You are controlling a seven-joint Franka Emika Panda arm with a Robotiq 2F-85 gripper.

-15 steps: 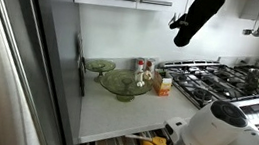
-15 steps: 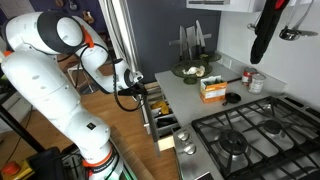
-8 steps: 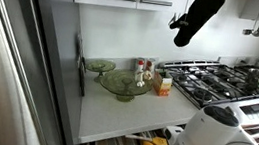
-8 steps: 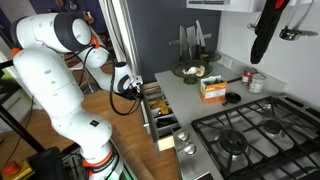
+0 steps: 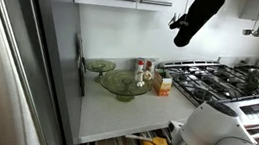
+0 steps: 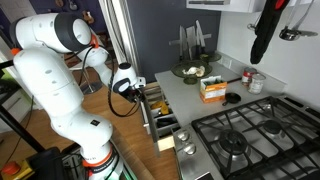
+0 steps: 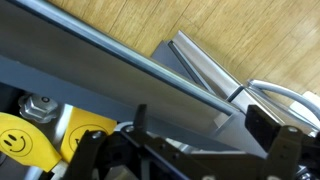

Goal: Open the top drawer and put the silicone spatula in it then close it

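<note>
While the white robot arm (image 6: pixel 60 70) bends down at the left of an exterior view, its black two-fingered gripper (image 6: pixel 128 84) hangs just beside the outer end of the wide, shallow dark grey top drawer (image 6: pixel 155 108), which stands pulled out from under the pale countertop (image 6: pixel 185 100).

From the wrist view the gripper (image 7: pixel 200 142) fills the bottom edge. Its fingers (image 7: pixel 268 120) are spread well apart with nothing between them, and the drawer's grey front (image 7: pixel 60 75) runs slantwise across the frame above them, with wooden floor (image 7: pixel 200 20) beyond.

Two round yellow smiley-faced shapes (image 7: pixel 25 140) lie inside the drawer at the lower left. Whether either belongs to the slim yellow-headed silicone spatula cannot be told.

On the countertop (image 5: pixel 114 116) sit two green glass bowls (image 5: pixel 120 83) and a small orange and white carton (image 5: pixel 163 84), with a gas hob (image 5: pixel 214 82) to the right. A black oven mitt (image 5: pixel 197 16) hangs at the top.
</note>
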